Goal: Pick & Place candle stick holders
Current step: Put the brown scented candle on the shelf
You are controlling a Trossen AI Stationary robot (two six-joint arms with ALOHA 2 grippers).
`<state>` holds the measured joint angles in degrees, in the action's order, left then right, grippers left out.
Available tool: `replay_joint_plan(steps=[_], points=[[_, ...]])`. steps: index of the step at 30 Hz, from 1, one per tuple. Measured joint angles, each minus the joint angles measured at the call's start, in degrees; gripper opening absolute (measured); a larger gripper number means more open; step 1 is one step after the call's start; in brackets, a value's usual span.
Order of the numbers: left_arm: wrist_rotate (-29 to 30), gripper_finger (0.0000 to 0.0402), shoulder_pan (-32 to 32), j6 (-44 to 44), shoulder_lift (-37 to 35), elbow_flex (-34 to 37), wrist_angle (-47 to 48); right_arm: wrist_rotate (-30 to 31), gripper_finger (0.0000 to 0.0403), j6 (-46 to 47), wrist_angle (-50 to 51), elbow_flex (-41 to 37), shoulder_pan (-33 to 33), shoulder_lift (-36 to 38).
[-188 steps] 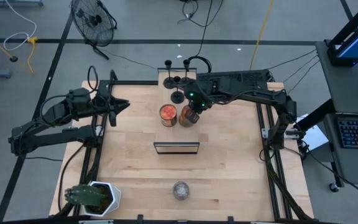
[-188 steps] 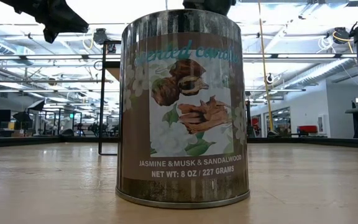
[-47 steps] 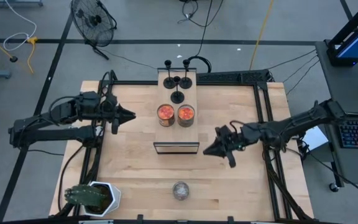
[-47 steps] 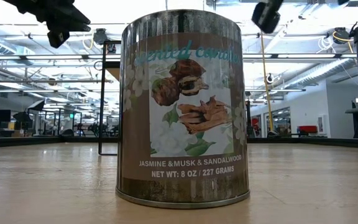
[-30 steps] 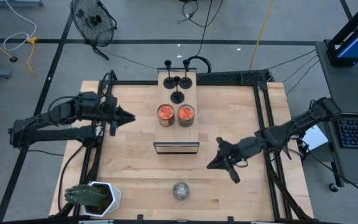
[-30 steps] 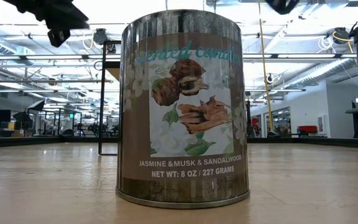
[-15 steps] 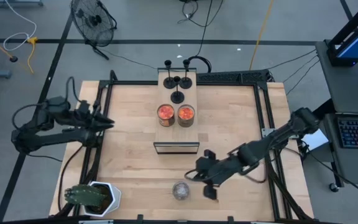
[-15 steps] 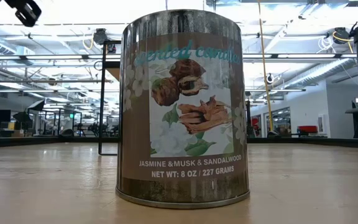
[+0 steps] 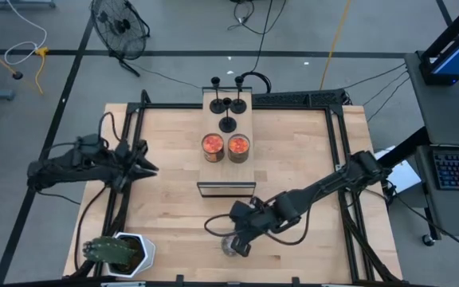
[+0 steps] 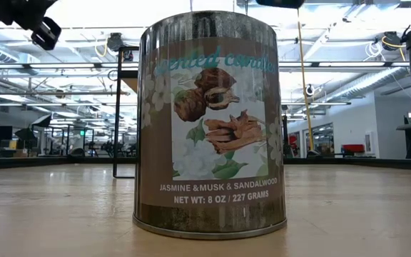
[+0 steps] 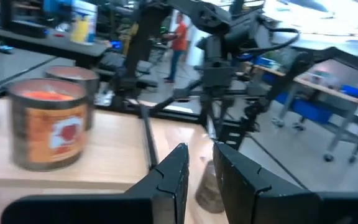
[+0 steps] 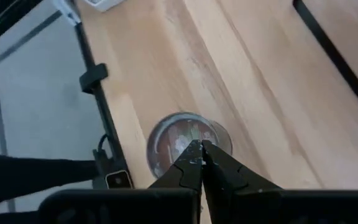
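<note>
1. The wooden table (image 9: 309, 159) carries everything. At its far edge, on a pale raised block (image 9: 227, 127), stand the three black candle stick holders (image 9: 227, 108), upright and close together, with two orange-topped candle tins (image 9: 226, 147) just in front of them on the same block.
2. A dark rectangular frame (image 9: 225, 189) stands nearer the middle. A potted plant (image 9: 118, 252) sits at the near left corner.
3. The right arm stretches across the near side of the table. The right gripper (image 9: 237, 237) hangs above the shiny round tin (image 12: 188, 144) at the near edge, its fingers pressed together and holding nothing.
4. The left gripper (image 11: 199, 163) waits at the table's left edge, pointing inward, its fingers a little apart and empty.
5. The right arm's aim fits the work: the tin below it comes next, after the two on the block. A good next move probably needs the fingers parted first, then a reach down to that tin.
6. To grip well, close on the tin's round sides, and lift straight up.
7. From the low view a large scented-candle tin (image 10: 210, 121) blocks nearly everything, so judge clearances from overhead.
</note>
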<state>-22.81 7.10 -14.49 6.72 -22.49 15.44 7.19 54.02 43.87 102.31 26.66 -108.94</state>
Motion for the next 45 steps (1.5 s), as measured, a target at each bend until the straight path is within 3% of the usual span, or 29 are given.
replay_joint_plan(steps=[7,13,29,37,45], points=[[3.53,0.0081,-6.49,2.66,0.02,5.02,-2.23,-3.01,0.0000,11.49,9.68,0.60,-1.12,-0.29],[5.99,0.0081,-8.68,5.24,0.00,5.19,-0.05,-7.97,0.0010,13.39,8.11,0.60,-2.59,-0.29],[7.92,0.0081,-8.83,5.21,0.00,5.21,2.51,-10.17,0.0168,18.80,0.32,-6.04,-3.45,-0.36],[7.94,0.0081,-8.79,4.20,0.00,5.21,2.82,-7.29,0.0161,18.84,-1.40,-6.83,-3.26,-0.23],[7.92,0.0081,-8.79,3.42,0.00,5.21,2.85,-7.50,0.0148,20.78,-12.02,-13.33,-2.22,-0.25]])
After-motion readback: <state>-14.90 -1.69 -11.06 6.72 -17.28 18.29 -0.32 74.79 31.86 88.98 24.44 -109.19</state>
